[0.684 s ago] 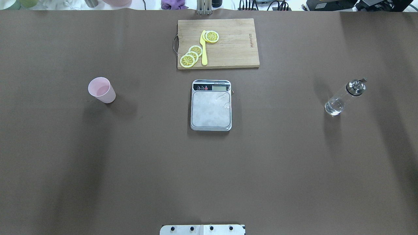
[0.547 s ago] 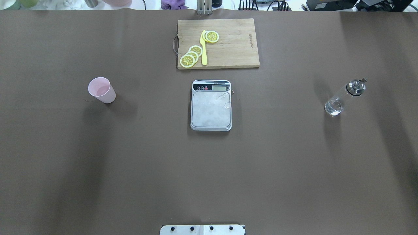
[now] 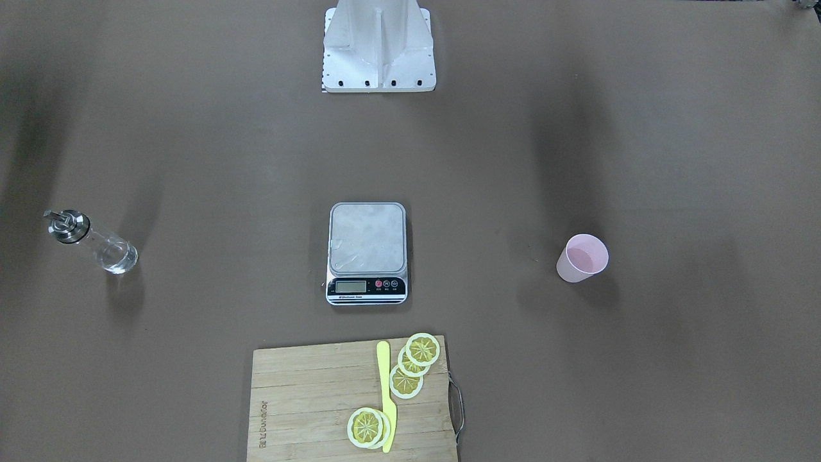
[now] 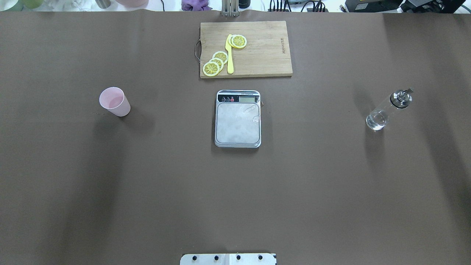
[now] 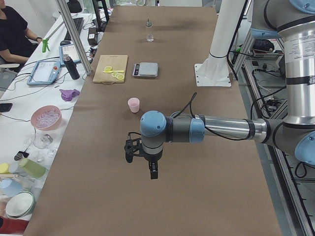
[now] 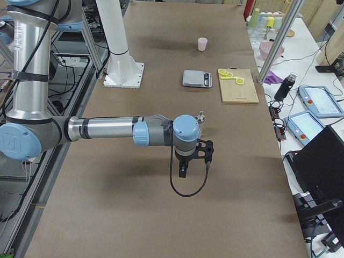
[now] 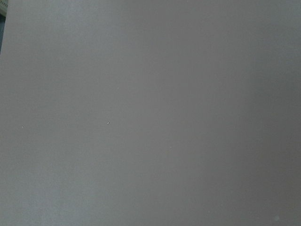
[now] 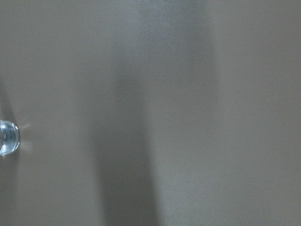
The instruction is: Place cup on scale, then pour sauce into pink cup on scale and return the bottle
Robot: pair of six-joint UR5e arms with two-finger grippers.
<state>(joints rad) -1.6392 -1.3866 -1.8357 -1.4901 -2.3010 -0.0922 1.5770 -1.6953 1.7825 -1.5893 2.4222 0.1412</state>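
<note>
One pale pink cup [image 4: 114,101], upright, tapered, handleless

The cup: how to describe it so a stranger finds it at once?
Start at the kitchen scale in the middle of the brown table, near the wooden cutting board. In the overhead view, go far left from it: the cup stands alone, upright. It is the table's only pale pink thing; the glass bottle is far right.

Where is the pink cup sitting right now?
In the overhead view the cup stands upright on the left half of the table, the robot's left side, roughly level with the scale and well apart from it.
</note>
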